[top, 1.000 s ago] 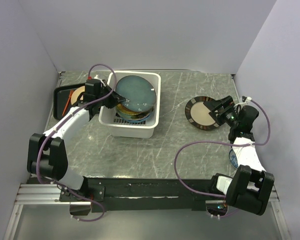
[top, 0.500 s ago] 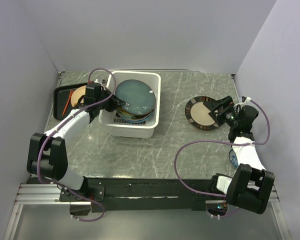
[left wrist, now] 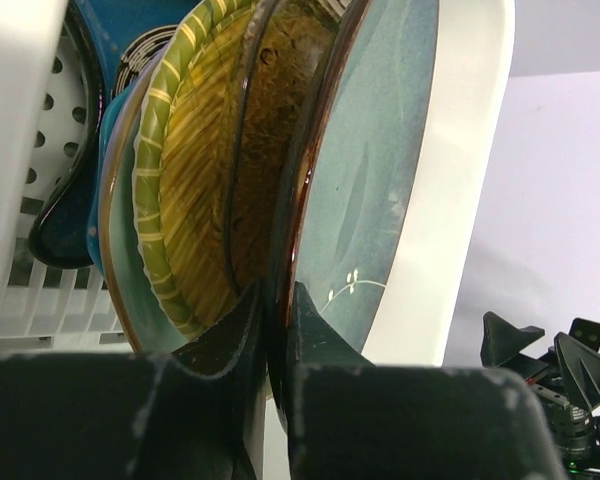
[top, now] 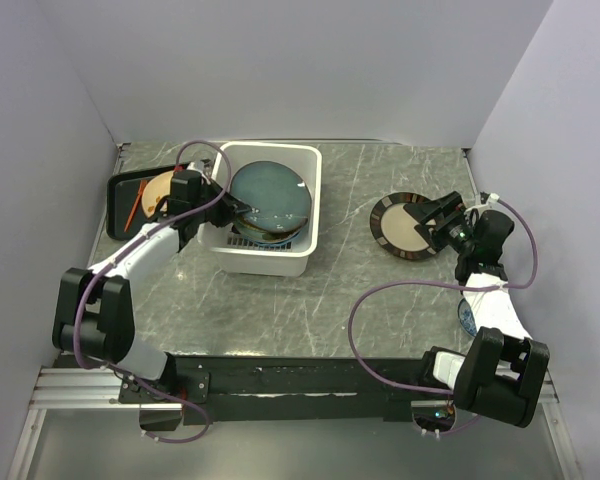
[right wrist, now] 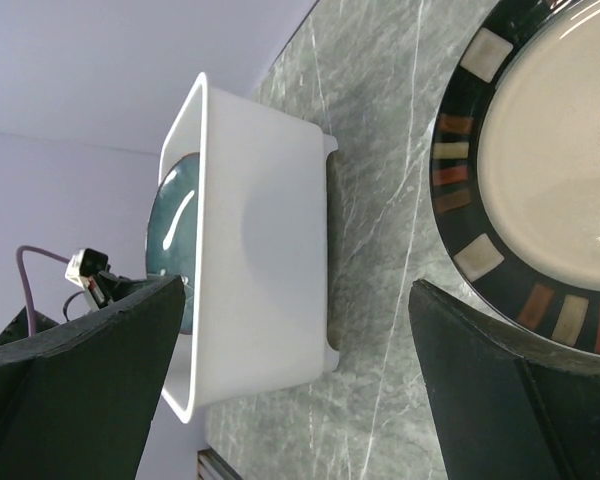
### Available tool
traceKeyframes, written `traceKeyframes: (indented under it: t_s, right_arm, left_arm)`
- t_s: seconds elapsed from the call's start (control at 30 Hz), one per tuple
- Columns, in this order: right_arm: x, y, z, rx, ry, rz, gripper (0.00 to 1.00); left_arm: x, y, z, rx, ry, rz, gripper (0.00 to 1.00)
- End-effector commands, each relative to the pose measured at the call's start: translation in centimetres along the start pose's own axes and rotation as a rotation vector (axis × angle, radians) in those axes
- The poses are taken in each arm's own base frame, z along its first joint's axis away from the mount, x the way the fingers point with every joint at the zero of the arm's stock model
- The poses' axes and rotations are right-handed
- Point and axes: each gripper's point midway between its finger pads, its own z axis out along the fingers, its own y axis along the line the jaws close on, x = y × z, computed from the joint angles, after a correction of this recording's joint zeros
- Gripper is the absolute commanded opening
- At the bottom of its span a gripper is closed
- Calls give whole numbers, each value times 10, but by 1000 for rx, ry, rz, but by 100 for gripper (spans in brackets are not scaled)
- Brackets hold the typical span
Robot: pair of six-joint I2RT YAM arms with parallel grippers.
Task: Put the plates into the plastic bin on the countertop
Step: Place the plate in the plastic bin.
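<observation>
- One countertop (top: 360,290), grey-green with white veins, is noted under both grippers.
- One plastic bin (top: 270,262), white, is seen; the left gripper (left wrist: 277,305) reaches in over its left wall, and the bin lies well to the left of the right gripper (top: 427,225) across bare stone.
- One black tray (top: 120,205) is recorded to the left of the left gripper, beside the bin's left wall.
- Two arms are counted, each with one gripper.
- One large dark teal plate (top: 270,192) is seen on top of the stack inside the bin, tilted. Its dark rim is pinched between the left gripper's fingers (left wrist: 230,330), which are set narrow.
- One tan dark-rimmed plate (top: 402,232) lies flat on the countertop, outside the bin. The right gripper's jaws are spread wide high above its near edge, with nothing held between them.
- Under the teal plate, just ahead of the left fingers, three more plates are counted in the left wrist view: one yellow woven-look plate (left wrist: 200,170), one pale teal plate (left wrist: 120,280) and one dark blue plate (left wrist: 65,235). That makes at least four plates in the bin.
- One orange plate (top: 158,188) rests on the tray, to the left of the left gripper, partly hidden by the arm.
- One blue-patterned plate edge (top: 464,318) shows well behind the right gripper, mostly covered by that arm.
</observation>
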Motion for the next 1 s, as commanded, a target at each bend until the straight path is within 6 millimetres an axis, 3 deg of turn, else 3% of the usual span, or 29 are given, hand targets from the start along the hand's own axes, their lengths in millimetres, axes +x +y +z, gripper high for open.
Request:
traceKeyframes:
  t_s: [0.0, 0.37, 0.4, 0.53, 0.7, 0.97]
  right_arm:
    - [-16, 22, 3, -49, -37, -66, 100]
    - [-13, 23, 4, -54, -30, -67, 100]
    - [-13, 22, 4, -52, -28, -66, 100]
    - [-13, 23, 4, -53, -29, -69, 100]
    - [-12, 22, 5, -53, -27, -65, 100]
    - [-12, 23, 5, -52, -28, -69, 100]
  left_arm:
    - [-12, -47, -22, 163, -47, 59, 15]
    - [-15, -49, -32, 168, -82, 57, 47]
    - [-14, -49, -33, 164, -83, 57, 57]
    - [-18, -53, -42, 166, -104, 56, 73]
    - [-24, -52, -56, 155, -169, 45, 85]
    - [-39, -70, -97, 202, -304, 64, 92]
